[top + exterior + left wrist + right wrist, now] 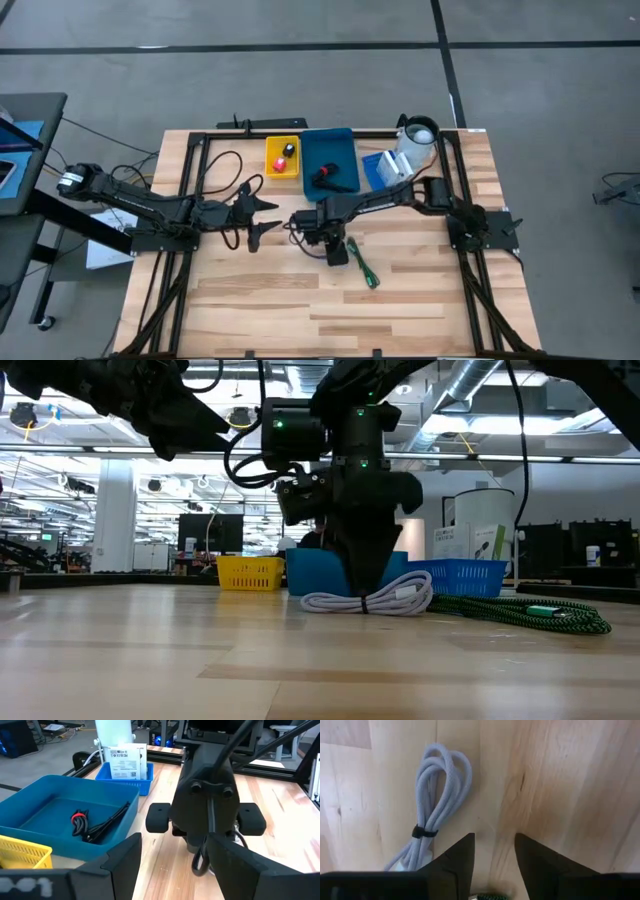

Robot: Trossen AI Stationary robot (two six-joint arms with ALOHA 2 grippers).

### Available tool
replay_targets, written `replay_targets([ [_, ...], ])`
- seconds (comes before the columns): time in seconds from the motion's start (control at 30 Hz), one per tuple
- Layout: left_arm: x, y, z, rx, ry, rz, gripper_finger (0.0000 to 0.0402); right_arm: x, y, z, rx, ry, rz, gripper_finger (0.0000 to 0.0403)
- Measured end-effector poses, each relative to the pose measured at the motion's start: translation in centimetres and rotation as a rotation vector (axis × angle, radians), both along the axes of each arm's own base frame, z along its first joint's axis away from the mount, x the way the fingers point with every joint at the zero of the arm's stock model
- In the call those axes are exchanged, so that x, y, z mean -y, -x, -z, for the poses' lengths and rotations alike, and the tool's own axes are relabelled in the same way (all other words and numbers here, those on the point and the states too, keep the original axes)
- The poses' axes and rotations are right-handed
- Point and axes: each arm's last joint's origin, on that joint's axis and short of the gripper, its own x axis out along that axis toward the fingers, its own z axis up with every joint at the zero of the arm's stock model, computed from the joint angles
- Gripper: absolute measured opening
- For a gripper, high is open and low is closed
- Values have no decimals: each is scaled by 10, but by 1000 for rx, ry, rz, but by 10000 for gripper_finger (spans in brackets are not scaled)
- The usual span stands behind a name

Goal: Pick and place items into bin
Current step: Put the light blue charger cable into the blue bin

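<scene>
A white coiled cable [440, 790] with a black tie lies flat on the wood. A green braided cable [362, 266] lies just to its right [520, 612]. My right gripper [495, 852] points down over the table's middle [337, 250]. It is open, with bare wood between its fingers and the white cable beside one finger. Its tips stand low at the coil [368, 600] in the low view. My left gripper [264, 216] hovers open at the left, facing the right arm's wrist [205, 805].
At the table's far side stand a yellow bin [282, 158], a blue bin [330, 150] holding a black cable with a red tie [92, 822], a small blue basket [378, 168] with white packages [128, 761], and a white cup [418, 140].
</scene>
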Motion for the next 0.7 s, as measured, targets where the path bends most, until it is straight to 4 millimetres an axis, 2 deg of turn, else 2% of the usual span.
replay_targets([
  [0.17,0,0,0,1,-1,-1,212,-10,0,4,-4,1,-50,139],
  [0.23,0,0,0,1,-1,-1,212,-11,2,-1,11,8,-67,141],
  [0.4,0,0,0,0,-2,-1,212,-12,6,-24,64,-18,-61,150],
  [0.57,0,0,0,-1,-8,-1,212,-19,8,-69,204,-59,-39,163],
  [0.7,0,0,0,-1,-8,-1,212,-31,9,-70,224,-55,-50,171],
])
